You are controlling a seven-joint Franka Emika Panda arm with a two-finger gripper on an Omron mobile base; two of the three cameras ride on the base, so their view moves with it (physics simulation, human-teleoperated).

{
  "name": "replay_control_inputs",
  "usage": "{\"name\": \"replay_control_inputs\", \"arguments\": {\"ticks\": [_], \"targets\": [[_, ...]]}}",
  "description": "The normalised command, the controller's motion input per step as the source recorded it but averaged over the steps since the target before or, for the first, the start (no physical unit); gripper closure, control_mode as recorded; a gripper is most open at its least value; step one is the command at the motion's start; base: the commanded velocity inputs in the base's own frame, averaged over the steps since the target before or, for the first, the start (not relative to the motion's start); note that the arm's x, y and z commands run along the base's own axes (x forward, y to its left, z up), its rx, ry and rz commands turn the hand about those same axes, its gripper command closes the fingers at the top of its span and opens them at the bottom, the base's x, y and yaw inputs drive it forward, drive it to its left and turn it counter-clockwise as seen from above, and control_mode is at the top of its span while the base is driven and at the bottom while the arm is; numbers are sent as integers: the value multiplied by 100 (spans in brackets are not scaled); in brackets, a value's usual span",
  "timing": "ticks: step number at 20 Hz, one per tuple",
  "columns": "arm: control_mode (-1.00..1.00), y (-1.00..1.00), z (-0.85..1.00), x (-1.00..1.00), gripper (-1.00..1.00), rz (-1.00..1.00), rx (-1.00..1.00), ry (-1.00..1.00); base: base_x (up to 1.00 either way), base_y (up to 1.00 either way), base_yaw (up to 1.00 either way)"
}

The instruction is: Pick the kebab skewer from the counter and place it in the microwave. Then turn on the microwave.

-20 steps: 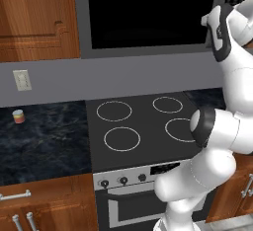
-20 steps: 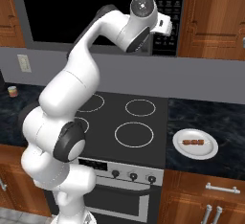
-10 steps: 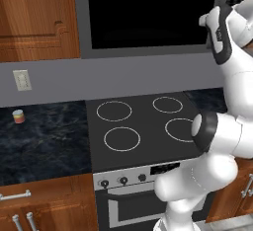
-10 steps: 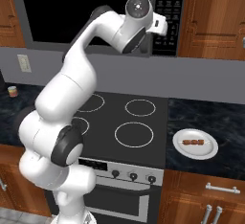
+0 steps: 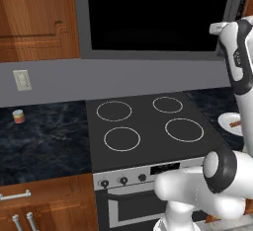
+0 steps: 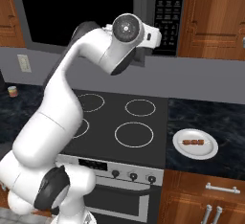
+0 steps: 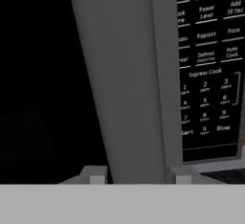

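The end effector [image 7: 136, 180] is seen pressed up to the microwave's [image 6: 86, 12] grey door handle [image 7: 124, 74], which is straddled by its fingertips; a clenched grip cannot be confirmed. The keypad [image 7: 210, 65] is just to its right. Far below, the kebab skewer [image 6: 194, 143] lies on a white plate [image 6: 210, 150] on the counter [image 6: 210, 117].

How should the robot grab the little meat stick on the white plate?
Grip the kebab skewer at its middle, coming straight down from above. It lies flat on the plate and is long and thin, so pinching across its narrow width should keep it level.
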Motion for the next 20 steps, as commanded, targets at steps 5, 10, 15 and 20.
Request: {"name": "replay_control_inputs", "arguments": {"ticks": [5, 10, 15, 20], "targets": [[-100, 28, 26, -100, 100, -4, -3, -12, 0, 0, 0], [-100, 35, 30, -100, 100, -11, -7, -1, 0, 0, 0], [-100, 48, 35, -100, 100, -13, -12, 0, 0, 0, 0], [-100, 57, 36, -100, 100, -15, -14, 0, 0, 0, 0]]}}
